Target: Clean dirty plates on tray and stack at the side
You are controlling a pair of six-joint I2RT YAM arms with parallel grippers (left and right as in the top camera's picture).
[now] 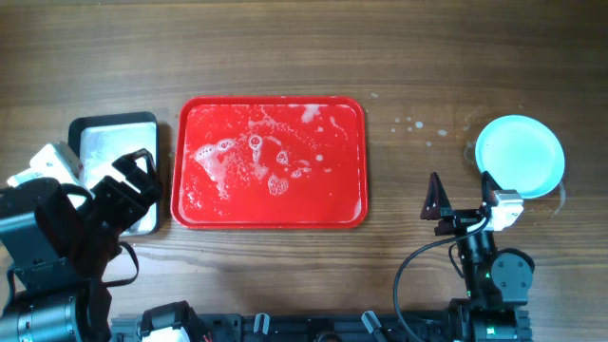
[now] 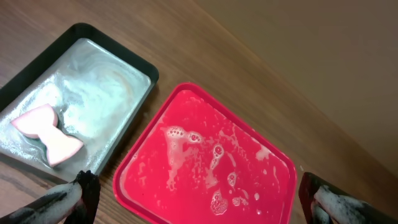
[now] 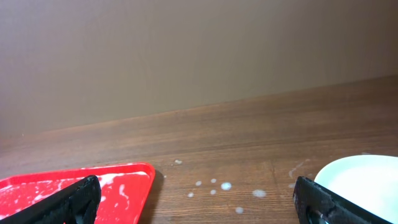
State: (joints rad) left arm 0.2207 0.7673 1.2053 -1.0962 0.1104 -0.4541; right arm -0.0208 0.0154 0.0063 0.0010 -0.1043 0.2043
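The red tray (image 1: 328,195) lies mid-table, streaked with white foam, and no plate is on it. It also shows in the left wrist view (image 2: 186,186) and in the right wrist view (image 3: 124,177). A pale turquoise-white plate (image 1: 520,155) sits on the table at the far right; I cannot tell how many are stacked there. Its edge shows in the right wrist view (image 3: 367,180). My left gripper (image 1: 138,176) is open and empty near the tray's left edge (image 2: 199,205). My right gripper (image 1: 465,201) is open and empty between tray and plate (image 3: 196,202).
A black-rimmed silver metal tray (image 1: 114,128) stands left of the red tray, with a pink sponge (image 2: 46,134) in it. Foam drops (image 1: 410,123) speckle the wood between the red tray and the plate. Both arm bases stand at the front edge.
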